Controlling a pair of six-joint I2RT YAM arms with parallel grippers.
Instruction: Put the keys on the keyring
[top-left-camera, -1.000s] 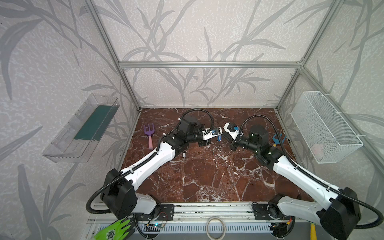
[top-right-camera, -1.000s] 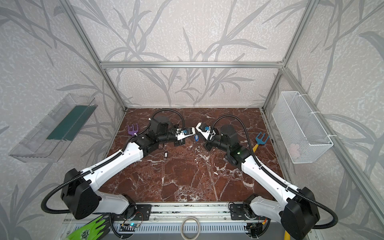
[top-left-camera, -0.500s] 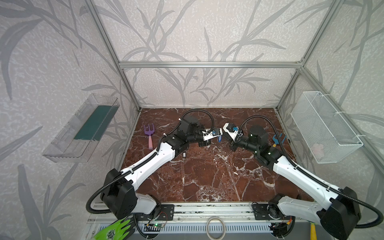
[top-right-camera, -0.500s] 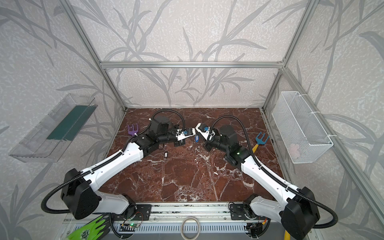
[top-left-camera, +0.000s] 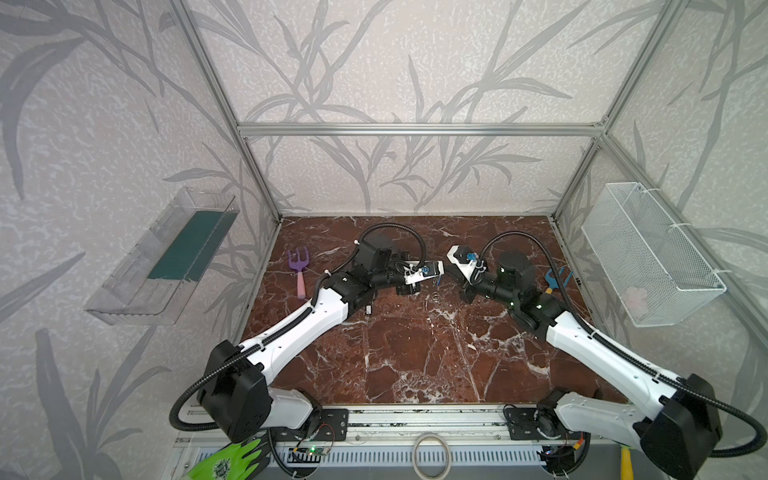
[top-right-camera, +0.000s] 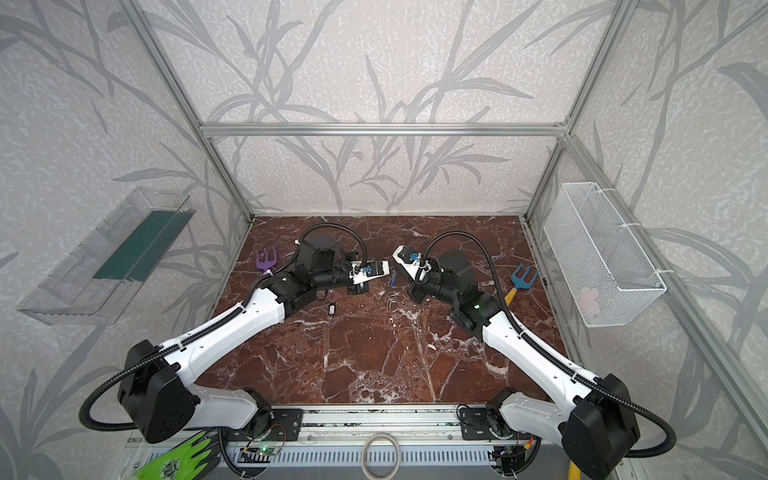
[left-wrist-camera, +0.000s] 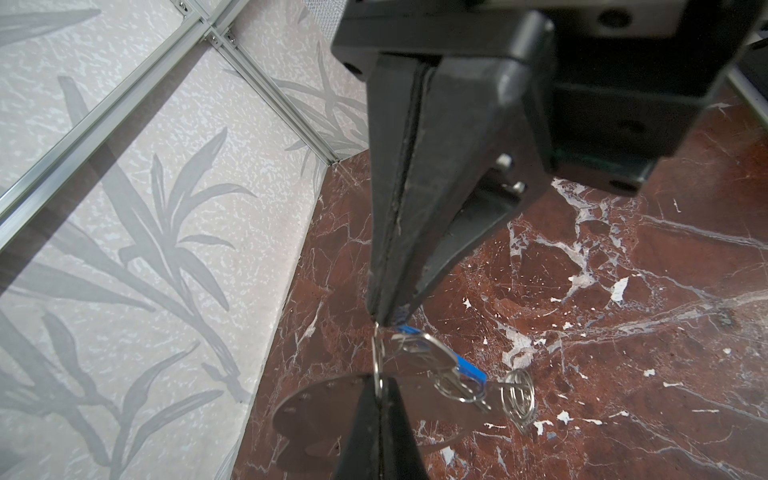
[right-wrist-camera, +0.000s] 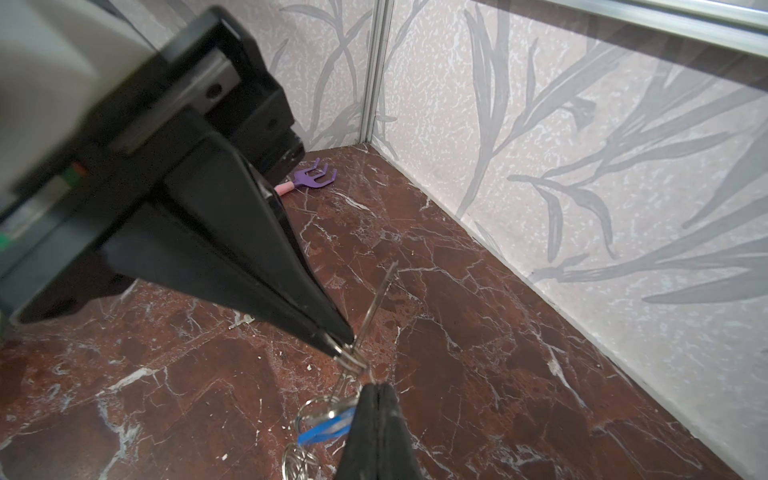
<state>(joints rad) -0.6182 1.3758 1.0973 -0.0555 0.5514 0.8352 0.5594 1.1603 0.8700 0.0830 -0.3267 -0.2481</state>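
Over the back middle of the marble table, the keyring (left-wrist-camera: 324, 409), wire rings with a blue piece, hangs in the air between both grippers. My left gripper (left-wrist-camera: 380, 384) is shut on the edge of a flat grey key, where a thin wire loop (left-wrist-camera: 376, 357) stands up. My right gripper (right-wrist-camera: 376, 386) is shut on that same loop from the opposite side, tip to tip with the left gripper (right-wrist-camera: 345, 353). The rest of the keyring dangles from the loop. The black-and-white key (top-left-camera: 368, 309) (top-right-camera: 331, 308) lies on the table beside the left forearm.
A wire ring (left-wrist-camera: 517, 395) (top-left-camera: 435, 296) of the keyring hangs in the air under the grippers. A purple toy rake (top-left-camera: 298, 266) lies back left and a blue one (top-left-camera: 557, 278) back right. A wire basket (top-left-camera: 648, 253) hangs on the right wall and a clear tray (top-left-camera: 166, 257) on the left wall.
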